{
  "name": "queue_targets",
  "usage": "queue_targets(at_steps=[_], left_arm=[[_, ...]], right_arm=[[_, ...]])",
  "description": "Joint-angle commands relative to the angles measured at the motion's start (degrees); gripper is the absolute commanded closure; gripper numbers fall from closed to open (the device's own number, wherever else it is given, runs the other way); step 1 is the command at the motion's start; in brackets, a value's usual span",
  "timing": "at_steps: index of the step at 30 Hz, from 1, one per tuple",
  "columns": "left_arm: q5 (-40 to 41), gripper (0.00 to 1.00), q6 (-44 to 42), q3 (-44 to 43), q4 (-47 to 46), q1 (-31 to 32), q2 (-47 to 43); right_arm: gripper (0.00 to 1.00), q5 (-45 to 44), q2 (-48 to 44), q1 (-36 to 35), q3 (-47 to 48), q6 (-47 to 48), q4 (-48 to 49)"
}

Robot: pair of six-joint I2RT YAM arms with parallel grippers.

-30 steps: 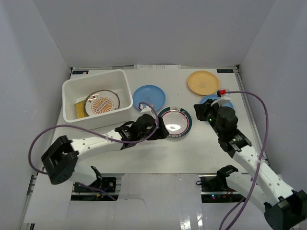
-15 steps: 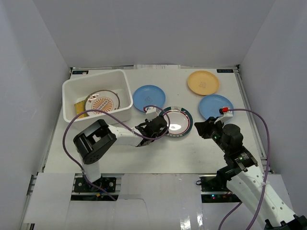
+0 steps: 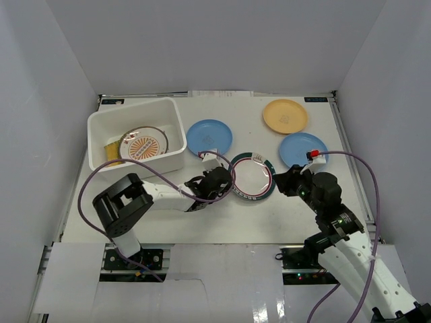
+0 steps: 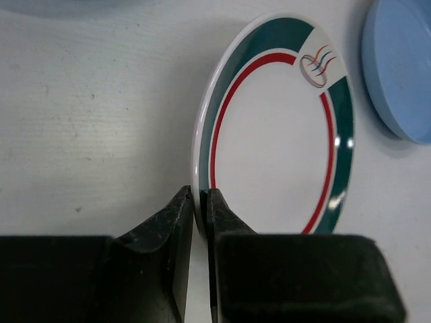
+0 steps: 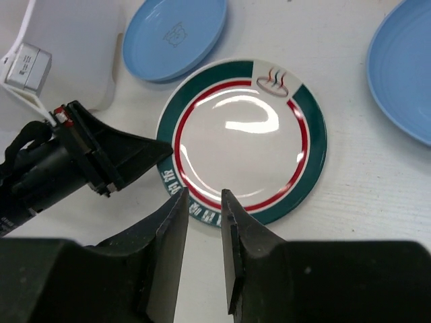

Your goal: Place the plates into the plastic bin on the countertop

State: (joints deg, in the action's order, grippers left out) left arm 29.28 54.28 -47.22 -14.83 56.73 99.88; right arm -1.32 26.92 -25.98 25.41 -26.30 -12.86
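Moved: left fingers closed, pinching green-rimmed plate at its rim.
Stiff, glossy, likely slippery, breakable; rim hold suits; right fingers slightly apart, empty.

Left jaws, wide before, now tight on rim of green-rimmed plate

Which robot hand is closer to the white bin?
Left. The left gripper is close to the bin's near right corner, pinching the green-rimmed plate. The right gripper is at that plate's other side, farther from the bin.
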Motion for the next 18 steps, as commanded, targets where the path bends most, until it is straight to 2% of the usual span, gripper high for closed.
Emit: queue_targets(at_steps=[1, 2, 5, 8, 11, 14, 15, 17, 18], left_arm=[[-2.2, 1.00, -5.4, 3.1, 1.7, 1.8, -10.7], [-3.0, 1.00, -6.2, 4.0, 0.4, 1.7, -17.6], [-7.8, 1.00, -9.1, 3.1, -1.2, -1.2, -29.6], [-13.8, 1.00, -11.2, -4.0, 6.6, -9.9, -35.5], [-15.0, 1.00, -13.4, -9.8, 10.8, -15.0, -38.6], [-16.3, 1.00, -15.3, -13.1, 17.1, -23.8, -41.5], [-17.1, 1.00, -15.6, -13.5, 19.5, -29.6, -42.3], [-18.4, 1.00, -15.8, -13.9, 21.6, -35.8, -42.8], [-19.8, 1.00, -15.2, -13.5, 23.0, -41.8, -43.1]], right_arm=[[0.67, -1.6, -0.8, 0.1, 6.0, 2.0, -1.0], [0.67, -2.2, -1.0, 0.1, 6.9, 2.1, -1.6], [0.66, -5.4, -2.7, 0.1, 12.4, 3.7, -4.7], [0.65, -6.1, -3.7, 0.1, 18.0, 4.8, -6.8], [0.65, -4.5, -3.4, 0.1, 21.0, 4.9, -8.1], [0.65, -3.3, -2.5, 0.1, 19.1, 4.9, -7.4], [0.65, -2.1, -1.7, 0.1, 17.5, 4.6, -7.0], [0.64, -0.5, -0.6, 0.1, 15.8, 4.0, -5.0], [0.64, 0.7, 0.8, 0.1, 15.0, 3.8, -3.9]])
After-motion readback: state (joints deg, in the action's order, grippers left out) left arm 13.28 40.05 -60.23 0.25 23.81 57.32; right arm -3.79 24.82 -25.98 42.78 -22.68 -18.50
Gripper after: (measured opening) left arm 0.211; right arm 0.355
